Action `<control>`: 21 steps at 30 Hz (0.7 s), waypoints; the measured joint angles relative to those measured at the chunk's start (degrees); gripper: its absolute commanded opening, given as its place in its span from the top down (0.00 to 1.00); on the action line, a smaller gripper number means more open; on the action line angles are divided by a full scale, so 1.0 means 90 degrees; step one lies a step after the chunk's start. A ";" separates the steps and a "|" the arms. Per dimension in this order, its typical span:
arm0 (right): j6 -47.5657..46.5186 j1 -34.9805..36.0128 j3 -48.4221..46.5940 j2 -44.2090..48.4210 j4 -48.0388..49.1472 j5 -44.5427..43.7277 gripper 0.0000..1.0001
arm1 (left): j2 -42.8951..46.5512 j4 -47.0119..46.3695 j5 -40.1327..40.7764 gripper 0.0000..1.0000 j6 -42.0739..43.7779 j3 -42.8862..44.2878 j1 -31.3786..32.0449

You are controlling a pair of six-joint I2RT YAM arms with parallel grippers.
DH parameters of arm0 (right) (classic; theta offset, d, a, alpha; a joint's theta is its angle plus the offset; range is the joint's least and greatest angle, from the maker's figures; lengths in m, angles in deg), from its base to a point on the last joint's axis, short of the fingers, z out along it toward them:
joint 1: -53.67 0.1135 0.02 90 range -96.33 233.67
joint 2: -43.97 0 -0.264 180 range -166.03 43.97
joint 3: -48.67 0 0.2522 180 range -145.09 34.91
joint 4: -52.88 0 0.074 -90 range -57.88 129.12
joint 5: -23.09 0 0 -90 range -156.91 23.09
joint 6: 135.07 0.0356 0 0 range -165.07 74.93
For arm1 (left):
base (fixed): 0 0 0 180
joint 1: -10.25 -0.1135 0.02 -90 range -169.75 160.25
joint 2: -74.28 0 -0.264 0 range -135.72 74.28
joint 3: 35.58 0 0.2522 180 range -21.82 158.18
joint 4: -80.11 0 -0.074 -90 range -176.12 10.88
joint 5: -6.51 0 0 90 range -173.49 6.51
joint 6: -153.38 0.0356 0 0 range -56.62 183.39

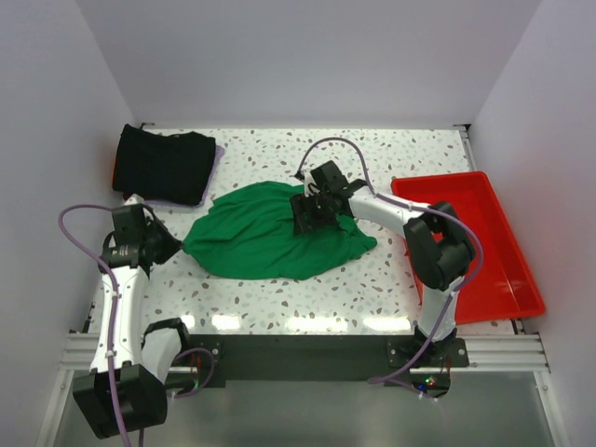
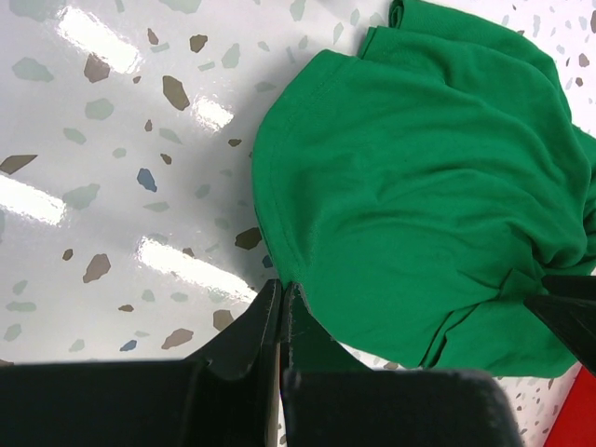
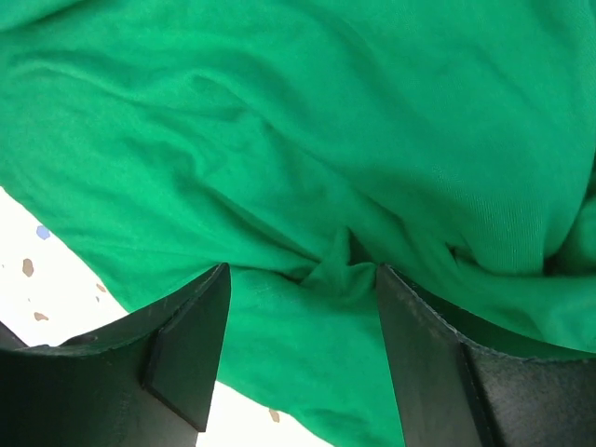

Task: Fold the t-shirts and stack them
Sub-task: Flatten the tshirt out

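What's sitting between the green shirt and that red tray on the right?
Nothing rests there: only a strip of bare speckled table separates the green shirt from the red tray. The right arm crosses above it. The top view shows this.

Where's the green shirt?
In the top view, the green shirt lies crumpled in the middle of the table, between the black shirts at the back left and the red tray on the right.
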 measured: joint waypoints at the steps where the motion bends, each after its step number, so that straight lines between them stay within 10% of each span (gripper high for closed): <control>1: -0.0073 0.0002 -0.0046 -0.0019 -0.0017 0.0019 0.34 | 0.0000 0.0005 -0.0002 1.00 0.0012 0.0000 0.0000; 21: -0.0665 0.0044 -0.0328 -0.0452 -0.0012 0.0041 0.44 | 0.0002 0.0022 -0.0027 1.00 0.0066 0.0000 0.0000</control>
